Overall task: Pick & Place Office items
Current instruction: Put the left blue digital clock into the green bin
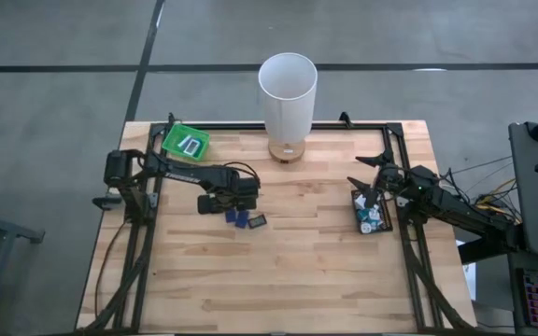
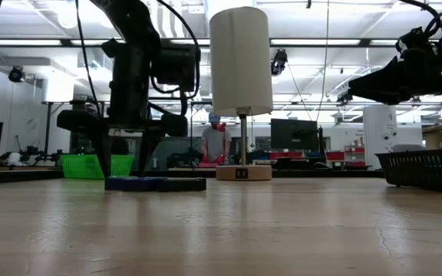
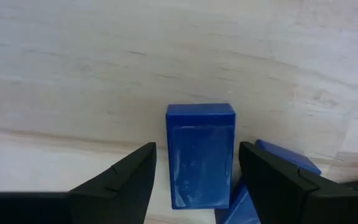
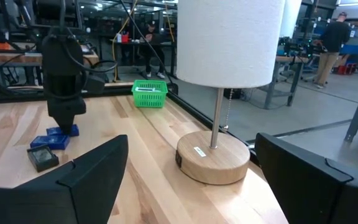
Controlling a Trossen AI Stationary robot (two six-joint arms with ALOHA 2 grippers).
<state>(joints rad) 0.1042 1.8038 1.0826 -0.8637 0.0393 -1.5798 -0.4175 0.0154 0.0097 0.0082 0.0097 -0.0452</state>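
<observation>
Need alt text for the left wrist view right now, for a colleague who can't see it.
The left gripper is open, its two dark fingers straddling a dark blue rectangular block lying flat on the wooden table. Another blue piece lies just beside it.

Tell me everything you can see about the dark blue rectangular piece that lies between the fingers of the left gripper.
The dark blue piece is a small flat rectangular block, glossy like plastic, with a slightly raised rim around a paler, scuffed top face. It lies flat on the wooden table, near the middle. The left gripper is open, one finger on each long side, with gaps showing, so nothing grips it. Another blue piece lies close beside it; contact is unclear.
</observation>
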